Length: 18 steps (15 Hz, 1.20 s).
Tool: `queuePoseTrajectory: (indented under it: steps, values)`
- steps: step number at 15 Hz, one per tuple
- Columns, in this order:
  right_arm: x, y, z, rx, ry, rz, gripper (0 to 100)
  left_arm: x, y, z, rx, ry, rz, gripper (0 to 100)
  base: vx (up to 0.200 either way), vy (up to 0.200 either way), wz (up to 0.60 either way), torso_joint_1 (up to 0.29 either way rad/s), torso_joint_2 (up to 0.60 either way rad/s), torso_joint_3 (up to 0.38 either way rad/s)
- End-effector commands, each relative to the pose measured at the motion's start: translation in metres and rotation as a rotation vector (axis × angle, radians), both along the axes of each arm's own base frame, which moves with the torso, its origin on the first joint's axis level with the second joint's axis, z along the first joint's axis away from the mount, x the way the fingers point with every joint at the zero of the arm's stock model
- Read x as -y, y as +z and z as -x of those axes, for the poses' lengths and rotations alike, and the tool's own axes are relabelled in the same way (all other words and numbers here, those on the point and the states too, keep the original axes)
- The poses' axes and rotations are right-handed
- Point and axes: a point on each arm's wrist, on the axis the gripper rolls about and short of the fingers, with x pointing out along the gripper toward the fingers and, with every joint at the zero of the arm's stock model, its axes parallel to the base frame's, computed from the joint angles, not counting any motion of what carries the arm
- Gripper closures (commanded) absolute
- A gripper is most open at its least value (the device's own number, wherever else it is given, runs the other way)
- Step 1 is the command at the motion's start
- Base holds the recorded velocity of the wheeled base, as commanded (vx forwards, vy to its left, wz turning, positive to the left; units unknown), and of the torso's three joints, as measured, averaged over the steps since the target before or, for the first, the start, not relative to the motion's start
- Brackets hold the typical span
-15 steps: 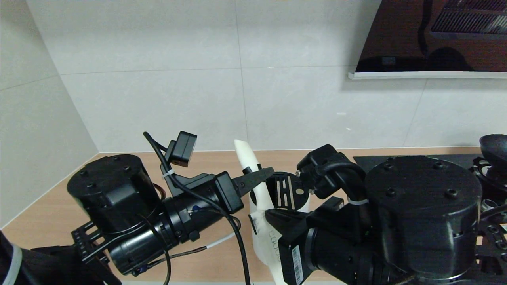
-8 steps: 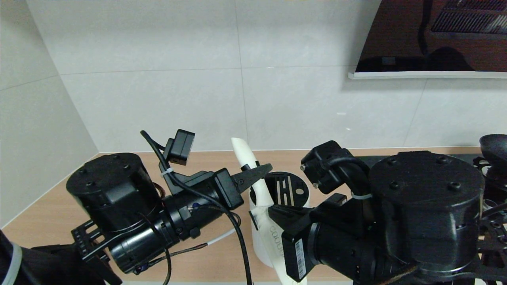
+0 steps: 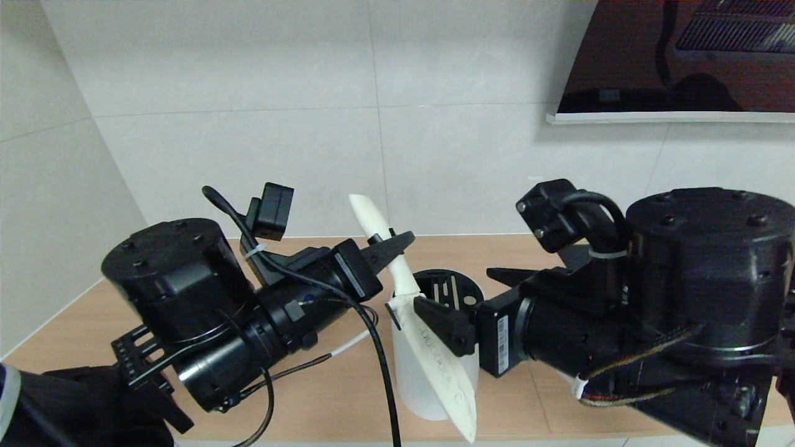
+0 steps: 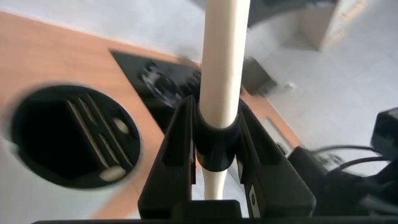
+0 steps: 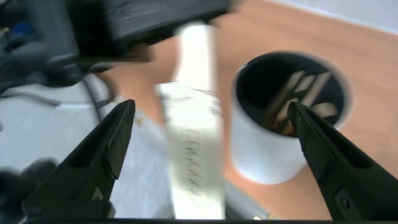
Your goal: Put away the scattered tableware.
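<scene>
On the wooden countertop [image 3: 348, 397], in the head view, a white utensil holder [image 3: 413, 379] with a black slotted insert is standing at about six o'clock of the scene. The left gripper [image 3: 397, 245] is coming in from eight o'clock and is pinching the handle of a white knife [image 3: 435, 360] between its jaws. The knife is hanging tilted, its handle pointing to eleven o'clock and its blade to five o'clock, crossing in front of the holder's wall; I cannot tell whether it is touching. The right gripper [image 3: 456, 288] is reaching in from three o'clock with its jaws spread and gripping nothing, one finger lying just beside the blade. A dark range hood [image 3: 677, 62] is hanging at one o'clock on the tiled wall [image 3: 248, 124].

In the left wrist view, the left gripper [image 4: 217, 134] is clamping the knife's round white handle [image 4: 224, 56] tightly between both fingers, above the countertop. The holder's black insert [image 4: 68, 137] is lying below it, near a black stovetop [image 4: 168, 78].

In the right wrist view, the right gripper [image 5: 211, 124] is showing both fingers wide apart, with the knife's blade [image 5: 196, 155] and the holder [image 5: 289, 118] lying between them, the blade outside the holder's rim.
</scene>
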Motion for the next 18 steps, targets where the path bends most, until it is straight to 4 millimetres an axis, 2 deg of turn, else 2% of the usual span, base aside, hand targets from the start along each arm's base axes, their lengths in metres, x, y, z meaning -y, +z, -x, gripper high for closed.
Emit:
queuePoseTrajectory:
  steps: [1,3,7,10,11,13,15,18]
  values:
    - [0.012,0.011,-0.009,0.022,-0.050,-0.030,0,0.002,0.013,-0.006,0.031,0.082,-0.023,100,0.000,0.000,0.00,0.000,0.00,0.000]
    - [0.021,0.012,-0.021,0.026,-0.100,-0.035,0,0.002,0.029,-0.011,0.038,0.210,-0.070,100,0.000,0.000,0.00,0.000,0.00,0.000]
    - [0.029,0.013,-0.034,0.029,-0.153,-0.035,0,-0.001,0.056,-0.014,0.104,0.358,-0.107,100,0.000,0.000,0.00,0.000,0.00,0.000]
    - [0.033,0.015,-0.037,0.035,-0.170,-0.041,0,0.006,0.058,-0.020,0.199,0.490,-0.283,100,0.000,0.000,0.00,0.000,0.00,0.000]
    - [0.034,0.017,-0.037,0.037,-0.173,-0.045,0,0.018,0.057,-0.018,0.215,0.535,-0.340,100,0.000,0.000,0.00,0.000,0.00,0.000]
    - [0.037,0.019,-0.040,0.042,-0.185,-0.048,0,0.036,0.050,-0.015,0.234,0.554,-0.357,100,0.000,0.000,0.00,0.000,0.00,0.000]
    - [0.037,0.019,-0.040,0.043,-0.186,-0.048,0,0.046,0.038,-0.022,0.277,0.575,-0.356,100,0.000,0.000,0.00,0.000,0.00,0.000]
    - [0.037,0.019,-0.040,0.043,-0.186,-0.048,0,0.053,0.025,-0.029,0.312,0.621,-0.379,100,0.000,0.000,0.00,0.000,0.00,0.000]
